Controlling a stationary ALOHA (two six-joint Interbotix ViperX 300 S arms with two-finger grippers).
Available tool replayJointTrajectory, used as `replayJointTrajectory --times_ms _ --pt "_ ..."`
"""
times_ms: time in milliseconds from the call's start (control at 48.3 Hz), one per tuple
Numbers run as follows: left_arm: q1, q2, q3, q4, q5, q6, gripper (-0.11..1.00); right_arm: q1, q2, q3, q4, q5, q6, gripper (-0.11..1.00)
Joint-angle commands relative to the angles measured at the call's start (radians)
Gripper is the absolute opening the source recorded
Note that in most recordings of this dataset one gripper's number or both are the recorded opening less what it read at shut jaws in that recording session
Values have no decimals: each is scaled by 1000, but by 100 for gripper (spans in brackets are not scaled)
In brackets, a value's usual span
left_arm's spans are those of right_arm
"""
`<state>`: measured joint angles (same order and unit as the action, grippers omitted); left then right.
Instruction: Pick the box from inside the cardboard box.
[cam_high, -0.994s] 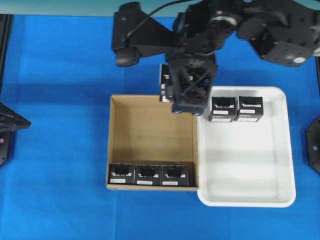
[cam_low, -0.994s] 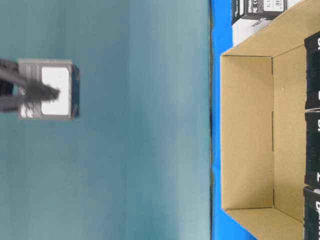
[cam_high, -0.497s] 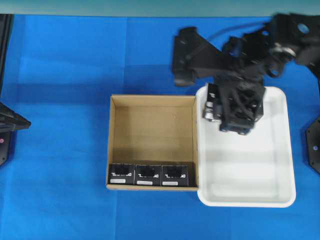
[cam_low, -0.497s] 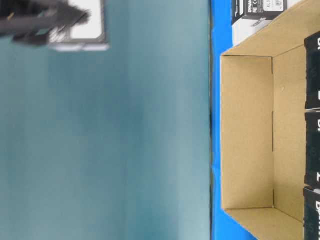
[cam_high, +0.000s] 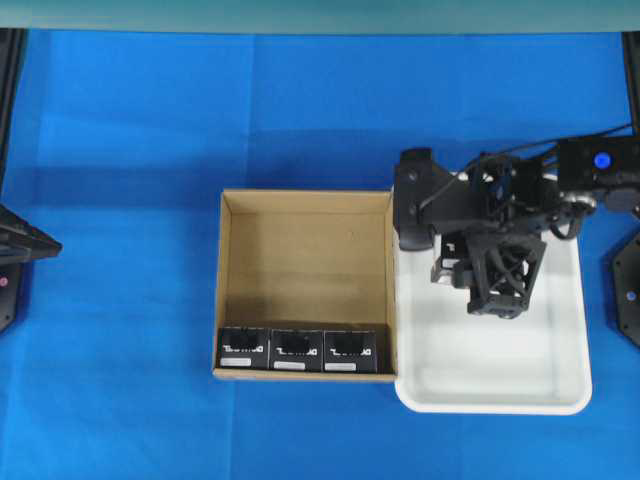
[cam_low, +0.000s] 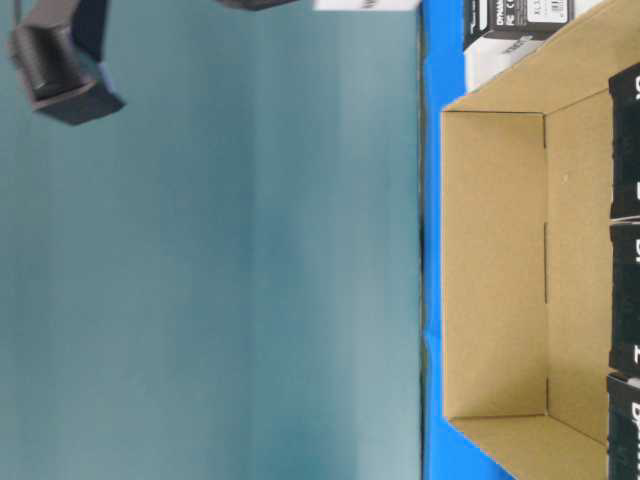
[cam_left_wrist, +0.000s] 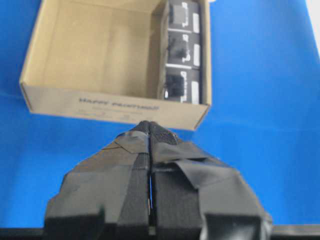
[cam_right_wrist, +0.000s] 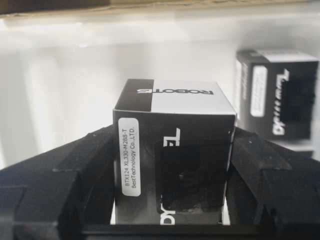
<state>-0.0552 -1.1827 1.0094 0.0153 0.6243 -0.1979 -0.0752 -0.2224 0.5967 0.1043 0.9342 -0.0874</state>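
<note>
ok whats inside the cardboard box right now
Three black boxes stand in a row along one wall of the cardboard box; the remaining floor is bare. Whatever lies under those boxes is covered.

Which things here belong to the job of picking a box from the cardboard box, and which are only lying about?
Part of the job:
- cardboard box
- held black box
- right gripper, shut on it above the tray
- three black boxes in the cardboard box
- white tray

Only there:
- another black box in the tray
- left gripper, shut, idle
- blue cloth

box: showing black with white lettering, white label | cardboard box: tan | tray: white | cloth: blue
</note>
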Motion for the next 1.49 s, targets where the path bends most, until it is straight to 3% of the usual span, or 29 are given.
replayJointTrajectory --times_ms 0,248,538,1470 --pt "0 12 -31 2 -6 -2 -6 11 17 37 0 -55 -2 61" --pt "0 12 -31 2 -9 -2 -6 23 74 112 -2 -215 -2 61" --pt "0 12 -31 2 -9 -17 -6 20 166 126 -37 -304 -18 61" --pt "0 17 -29 3 -9 -20 -6 6 224 132 -38 -341 -21 61"
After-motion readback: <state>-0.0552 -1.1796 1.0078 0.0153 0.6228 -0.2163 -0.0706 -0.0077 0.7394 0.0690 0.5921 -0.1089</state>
